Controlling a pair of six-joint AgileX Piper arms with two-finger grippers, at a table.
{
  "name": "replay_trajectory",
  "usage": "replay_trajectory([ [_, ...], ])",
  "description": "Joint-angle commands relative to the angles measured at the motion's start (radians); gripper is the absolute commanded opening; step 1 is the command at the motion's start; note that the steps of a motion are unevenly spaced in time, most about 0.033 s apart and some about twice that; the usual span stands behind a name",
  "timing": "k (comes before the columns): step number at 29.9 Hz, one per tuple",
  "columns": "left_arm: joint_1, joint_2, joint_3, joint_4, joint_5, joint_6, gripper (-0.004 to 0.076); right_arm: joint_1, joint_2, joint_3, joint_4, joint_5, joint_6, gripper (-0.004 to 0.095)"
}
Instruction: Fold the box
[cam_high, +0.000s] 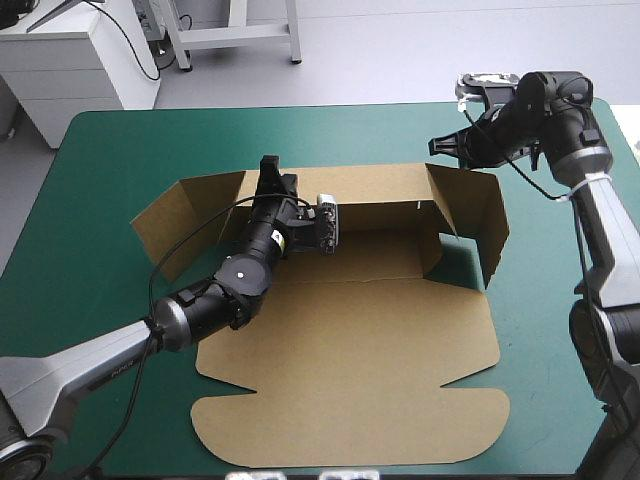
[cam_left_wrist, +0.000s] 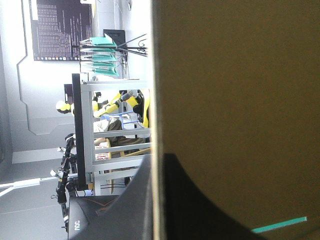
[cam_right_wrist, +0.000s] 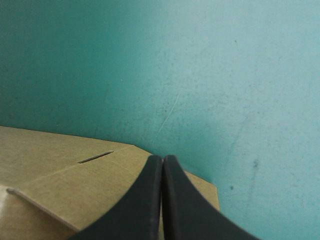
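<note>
The box (cam_high: 350, 340) lies partly raised at the middle of the teal-green worktop (cam_high: 100, 140). Its lid (cam_high: 350, 420), with rounded corners, lies flat toward the near edge. The rear wall (cam_high: 380, 190) stands up along the far side of the base. The right wall (cam_high: 490, 225) is upright too, bent around the corner toward the right edge, while the left wall (cam_high: 190, 215) leans outward toward the left edge.

The left gripper (cam_high: 270, 168) reaches in from the near left corner and sits on the top edge of the rear wall, near that wall's left end. In its wrist view the brown sheet runs between its black fingers (cam_left_wrist: 200, 210), one on each side, so it is clamped on the board.

The right gripper (cam_high: 445, 145) hangs above the far right corner of the box, clear of the board. Its fingers (cam_right_wrist: 145, 200) are pressed together in one pointed arch with nothing between them. Under them lie a corner of brown board with a narrow slot (cam_right_wrist: 95, 157) and the bare cover beyond
</note>
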Motion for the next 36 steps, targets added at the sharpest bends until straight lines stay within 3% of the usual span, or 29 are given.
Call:
replay_trajectory([
  [1,-0.002,-0.045,-0.026,0.021,0.043,-0.011,-0.0008,-0.007,-0.032,-0.037,0.008,0.001,0.0,-0.0018],
  [16,-0.002,-0.045,-0.026,0.002,0.082,-0.011,-0.0008,-0.009,-0.11,0.125,0.137,0.019,-0.121,-0.0018],
  [20,-0.002,-0.045,-0.026,-0.012,0.078,-0.011,-0.0008,-0.051,-0.164,0.192,0.247,0.014,-0.218,-0.0018],
  [25,-0.002,-0.045,-0.026,-0.017,0.074,-0.006,-0.0008,-0.121,-0.221,0.329,0.459,-0.03,-0.378,-0.0018],
  [31,-0.002,-0.045,-0.026,-0.017,0.036,0.0,-0.0007,-0.138,-0.313,0.512,0.522,-0.137,-0.521,-0.0018],
  [36,-0.002,-0.045,-0.026,-0.017,-0.025,0.003,0.0015,-0.138,-0.389,0.669,0.655,-0.265,-0.695,-0.0018],
])
